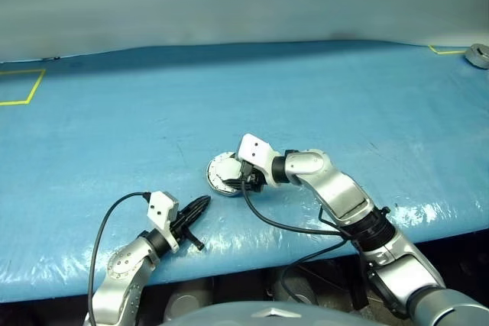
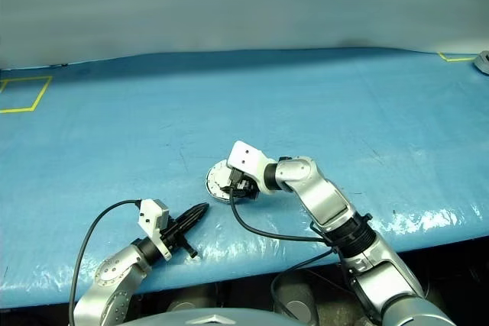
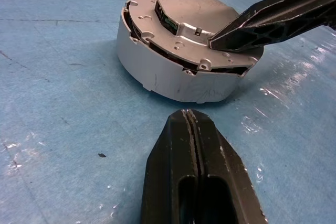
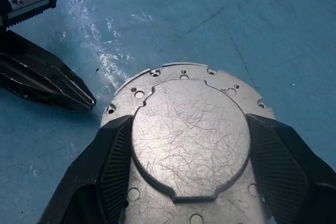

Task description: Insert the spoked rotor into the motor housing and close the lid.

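2 pincer fingers [image 4: 113, 169] astride, perhaps gripping, lid [image 4: 190, 135]

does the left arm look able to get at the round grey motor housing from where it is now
Probably yes. Only bare blue table lies between the shut left pincer and the round silver-grey motor housing. Its top is taken, though: the right pincer straddles the closed grey lid.
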Robot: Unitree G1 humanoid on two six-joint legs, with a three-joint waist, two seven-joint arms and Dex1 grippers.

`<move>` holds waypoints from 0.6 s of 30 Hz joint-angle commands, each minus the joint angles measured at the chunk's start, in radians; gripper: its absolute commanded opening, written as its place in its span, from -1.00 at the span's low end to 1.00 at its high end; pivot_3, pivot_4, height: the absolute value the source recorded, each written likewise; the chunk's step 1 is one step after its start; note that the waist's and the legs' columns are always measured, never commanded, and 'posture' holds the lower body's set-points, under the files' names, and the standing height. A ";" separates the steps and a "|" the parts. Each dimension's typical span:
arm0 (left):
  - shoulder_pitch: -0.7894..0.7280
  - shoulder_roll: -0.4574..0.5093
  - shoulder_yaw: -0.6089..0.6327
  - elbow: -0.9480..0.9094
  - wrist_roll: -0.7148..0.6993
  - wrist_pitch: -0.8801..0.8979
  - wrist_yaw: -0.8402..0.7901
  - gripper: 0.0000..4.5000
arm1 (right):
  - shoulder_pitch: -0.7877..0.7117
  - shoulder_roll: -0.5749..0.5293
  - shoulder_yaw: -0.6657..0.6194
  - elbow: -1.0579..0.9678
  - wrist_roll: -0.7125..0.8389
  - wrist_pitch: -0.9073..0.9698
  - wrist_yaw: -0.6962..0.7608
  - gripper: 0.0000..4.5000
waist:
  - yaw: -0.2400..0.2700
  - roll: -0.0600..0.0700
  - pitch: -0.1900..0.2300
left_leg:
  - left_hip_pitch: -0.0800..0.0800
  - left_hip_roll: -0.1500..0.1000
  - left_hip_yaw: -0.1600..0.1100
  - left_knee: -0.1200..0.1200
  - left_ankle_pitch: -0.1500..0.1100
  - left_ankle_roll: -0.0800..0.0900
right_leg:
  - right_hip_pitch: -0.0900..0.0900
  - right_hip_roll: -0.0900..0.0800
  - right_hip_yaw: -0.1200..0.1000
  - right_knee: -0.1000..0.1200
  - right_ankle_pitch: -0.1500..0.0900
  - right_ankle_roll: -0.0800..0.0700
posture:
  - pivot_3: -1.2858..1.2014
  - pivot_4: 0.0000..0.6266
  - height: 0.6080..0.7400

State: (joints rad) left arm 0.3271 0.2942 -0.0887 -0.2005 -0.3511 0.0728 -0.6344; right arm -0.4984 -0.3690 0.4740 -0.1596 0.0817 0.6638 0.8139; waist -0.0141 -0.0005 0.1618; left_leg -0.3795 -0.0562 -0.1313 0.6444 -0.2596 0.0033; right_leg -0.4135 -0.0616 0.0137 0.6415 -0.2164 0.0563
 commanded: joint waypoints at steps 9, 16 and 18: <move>-0.002 -0.010 -0.005 0.003 0.005 -0.018 -0.010 -1.00 | 0.004 0.048 -0.049 -0.017 0.051 0.056 -0.027 0.35 | 0.000 0.000 0.000 | 0.000 0.000 0.000 0.001 0.000 0.000 | 0.000 0.000 0.000 0.001 0.001 -0.001 | 0.03 -0.52 1.00; -0.008 -0.013 -0.005 0.010 0.007 -0.022 -0.016 -1.00 | 0.015 0.055 -0.034 -0.006 0.046 0.028 -0.037 0.35 | 0.000 0.000 0.000 | 0.000 0.000 0.000 0.001 0.000 0.000 | 0.000 0.000 0.000 0.001 0.001 -0.001 | 0.03 -0.52 1.00; -0.008 -0.015 -0.004 0.011 0.009 -0.023 -0.016 -1.00 | 0.021 0.053 -0.027 0.006 0.036 0.006 -0.040 0.35 | -0.001 0.000 0.000 | 0.000 0.000 0.000 0.001 0.000 0.000 | 0.000 0.000 0.000 0.001 0.001 -0.001 | 0.03 -0.52 1.00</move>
State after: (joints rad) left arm 0.3215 0.2803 -0.0889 -0.1932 -0.3432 0.0721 -0.6422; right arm -0.4828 -0.3210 0.4469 -0.1428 0.1197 0.7010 0.7768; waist -0.0151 -0.0004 0.1617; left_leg -0.3795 -0.0564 -0.1310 0.6454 -0.2595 0.0032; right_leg -0.4133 -0.0613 0.0136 0.6423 -0.2155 0.0551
